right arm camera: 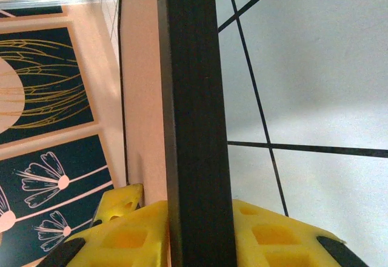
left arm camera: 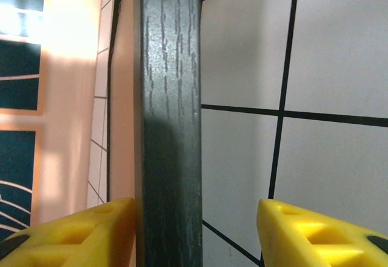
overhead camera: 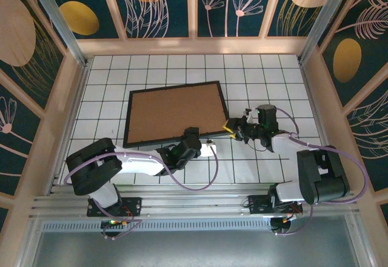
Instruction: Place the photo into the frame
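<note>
The frame point(overhead camera: 176, 87) is tilted, its near edge held up off the tiled table, with a plain brown backing board point(overhead camera: 173, 115) facing up inside its black rim. The photo is hidden. My left gripper point(overhead camera: 193, 139) is at the frame's near edge, close to the near right corner. In the left wrist view the black rail point(left arm camera: 170, 127) runs between its yellow fingers point(left arm camera: 91, 224), and the left gripper point(left arm camera: 195, 206) is open with a wide gap on the right side. My right gripper point(overhead camera: 231, 127) is at the frame's right edge. The right gripper point(right arm camera: 197, 212) has its yellow fingers point(right arm camera: 267, 230) pressed against both sides of the rail point(right arm camera: 194, 97).
Wooden walls with dark floral panels point(overhead camera: 73, 18) enclose the white tiled table point(overhead camera: 267, 79) on three sides. A metal rail point(overhead camera: 194, 203) carries both arm bases along the near edge. Bare tiles lie right of and behind the frame.
</note>
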